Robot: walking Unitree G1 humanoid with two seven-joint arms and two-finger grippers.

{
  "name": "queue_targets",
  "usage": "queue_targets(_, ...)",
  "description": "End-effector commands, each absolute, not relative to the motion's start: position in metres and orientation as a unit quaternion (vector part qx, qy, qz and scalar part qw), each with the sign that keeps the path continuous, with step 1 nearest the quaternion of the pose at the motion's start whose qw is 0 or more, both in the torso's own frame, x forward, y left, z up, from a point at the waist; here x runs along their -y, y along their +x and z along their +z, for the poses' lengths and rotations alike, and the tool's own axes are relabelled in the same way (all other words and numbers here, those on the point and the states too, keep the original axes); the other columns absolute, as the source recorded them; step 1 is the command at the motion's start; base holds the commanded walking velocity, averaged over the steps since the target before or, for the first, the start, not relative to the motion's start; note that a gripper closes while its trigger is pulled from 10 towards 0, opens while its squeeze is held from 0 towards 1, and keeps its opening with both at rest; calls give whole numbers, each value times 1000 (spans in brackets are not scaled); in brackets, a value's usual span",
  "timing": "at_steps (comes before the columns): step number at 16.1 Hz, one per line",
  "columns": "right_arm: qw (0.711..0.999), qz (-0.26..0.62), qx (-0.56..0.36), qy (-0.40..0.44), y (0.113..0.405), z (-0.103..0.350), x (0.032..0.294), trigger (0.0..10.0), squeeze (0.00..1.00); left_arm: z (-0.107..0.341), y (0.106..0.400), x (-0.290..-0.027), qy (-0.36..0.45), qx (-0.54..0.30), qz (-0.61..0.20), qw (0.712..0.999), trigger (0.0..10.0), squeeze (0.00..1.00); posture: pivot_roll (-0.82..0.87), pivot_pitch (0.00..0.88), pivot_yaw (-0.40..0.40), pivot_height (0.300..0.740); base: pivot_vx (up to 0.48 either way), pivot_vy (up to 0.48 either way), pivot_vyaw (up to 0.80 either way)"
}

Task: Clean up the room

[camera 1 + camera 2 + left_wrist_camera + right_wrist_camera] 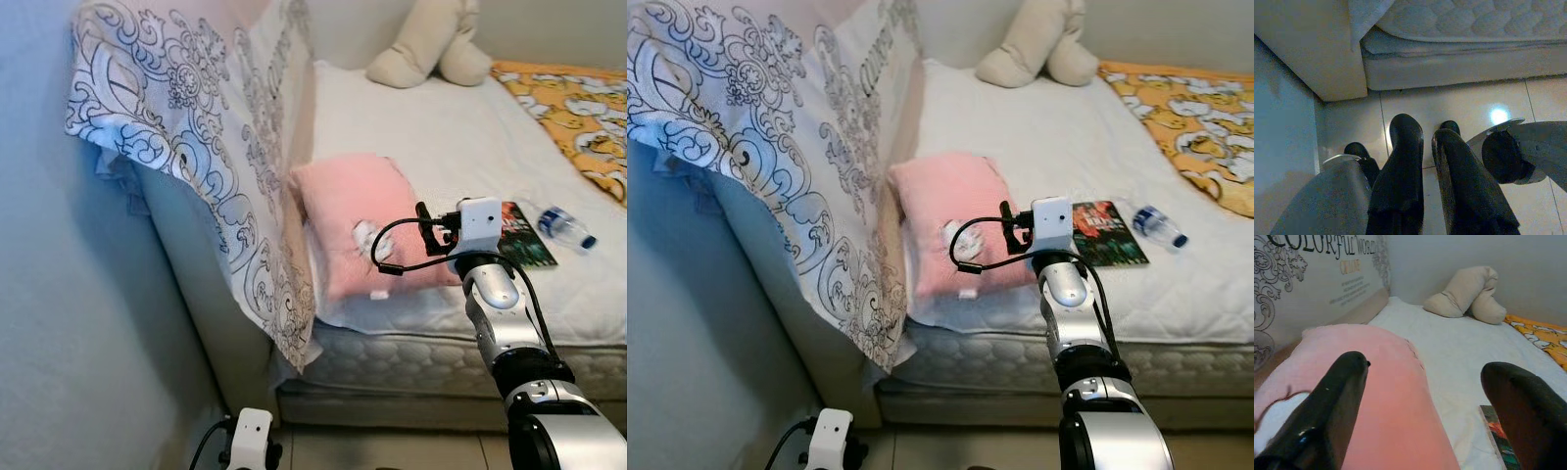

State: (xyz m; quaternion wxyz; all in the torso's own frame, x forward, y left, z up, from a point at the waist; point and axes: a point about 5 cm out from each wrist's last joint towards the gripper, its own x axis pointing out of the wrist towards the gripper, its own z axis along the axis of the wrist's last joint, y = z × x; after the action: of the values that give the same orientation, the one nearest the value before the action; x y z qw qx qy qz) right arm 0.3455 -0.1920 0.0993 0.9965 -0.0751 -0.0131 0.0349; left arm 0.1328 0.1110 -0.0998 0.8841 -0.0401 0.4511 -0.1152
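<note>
The white quilted bed point(431, 147) carried everything left to tidy: a soft pink rectangular pillow point(353, 211) lay near the mattress's front edge, its long axis running from that edge toward the far wall, directly ahead of and just below the right gripper point(1425, 401), whose jaws stood wide apart and empty, one finger over the pillow. A dark glossy book point(524, 235) and a clear plastic water bottle point(566, 225) lay just to its right. The right arm, clearly the nearer, reached forward over the mattress edge. The left gripper point(1427, 142) hung low above the pale tiled floor point(1459, 105), jaws nearly closed on nothing
</note>
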Motion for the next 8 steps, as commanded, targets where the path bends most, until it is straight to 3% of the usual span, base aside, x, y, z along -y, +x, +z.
queue_targets(1,986,56,-22,-155,374,131,208,10000,1000,120,327,20,-155,-50,-230,960,10000,1000,-63,0,15,740,0,0,0)
queue_targets(8,986,56,-22,-155,374,131,208,10000,1000,120,327,20,-155,-50,-230,960,10000,1000,-63,0,15,740,0,0,0)
